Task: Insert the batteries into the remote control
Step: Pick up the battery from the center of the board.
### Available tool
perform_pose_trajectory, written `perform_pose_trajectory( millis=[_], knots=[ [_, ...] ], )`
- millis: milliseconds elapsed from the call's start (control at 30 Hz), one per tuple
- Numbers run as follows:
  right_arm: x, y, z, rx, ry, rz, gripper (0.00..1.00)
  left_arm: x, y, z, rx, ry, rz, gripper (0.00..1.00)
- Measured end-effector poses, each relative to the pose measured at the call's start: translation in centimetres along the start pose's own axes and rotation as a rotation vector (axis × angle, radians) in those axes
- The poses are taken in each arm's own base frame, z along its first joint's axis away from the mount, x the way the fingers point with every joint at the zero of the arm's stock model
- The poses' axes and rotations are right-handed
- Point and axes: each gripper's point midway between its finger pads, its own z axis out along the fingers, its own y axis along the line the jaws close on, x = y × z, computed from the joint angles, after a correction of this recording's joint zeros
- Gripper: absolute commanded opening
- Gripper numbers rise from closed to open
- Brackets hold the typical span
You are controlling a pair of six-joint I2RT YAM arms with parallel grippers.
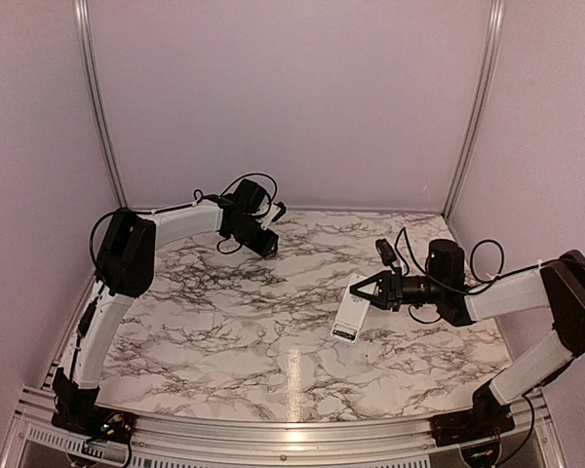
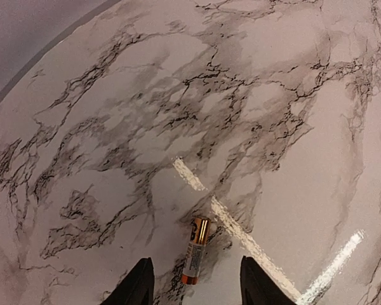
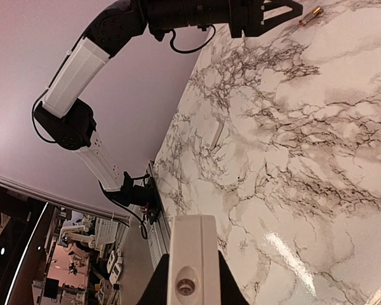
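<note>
**A:** At lower centre of the left wrist view?

**B:** One battery [image 2: 195, 251], copper at the upper end and silver below. Flat on the marble table [image 2: 292, 95], leaning a little off upright in the frame.

**A:** Around it?

**B:** Left gripper [image 2: 197, 262], jaws released. One black finger [image 2: 137, 286] left of the battery, the other right of it. Apart from both, with a strip of marble on each side.

**A:** Overhead?

**B:** Left gripper at upper centre-left, close to the back wall. At centre right, right gripper [image 1: 369, 290] clenched on the upper end of the white remote control [image 1: 348, 314]. Remaining length slanting toward the lower left. Lifted off the marble.

**A:** From the right wrist?

**B:** Remote control at bottom centre, squeezed between both fingers. Battery tiny in the upper right corner, just beside the left gripper's tips.
</note>
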Motion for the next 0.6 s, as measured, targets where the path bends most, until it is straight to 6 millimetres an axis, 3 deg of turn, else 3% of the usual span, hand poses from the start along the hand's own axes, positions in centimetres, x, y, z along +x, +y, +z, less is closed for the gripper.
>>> perform_pose_trajectory(
  millis=[367,600],
  knots=[
    [0.1,-0.4,0.3,-0.002,0.017,0.015,0.00,2.2,1.1,2.7,0.021,0.038,-0.018,0.31],
    [0.1,-0.4,0.3,-0.002,0.017,0.016,0.00,2.2,0.3,2.7,0.066,0.036,0.017,0.21]
  ],
)
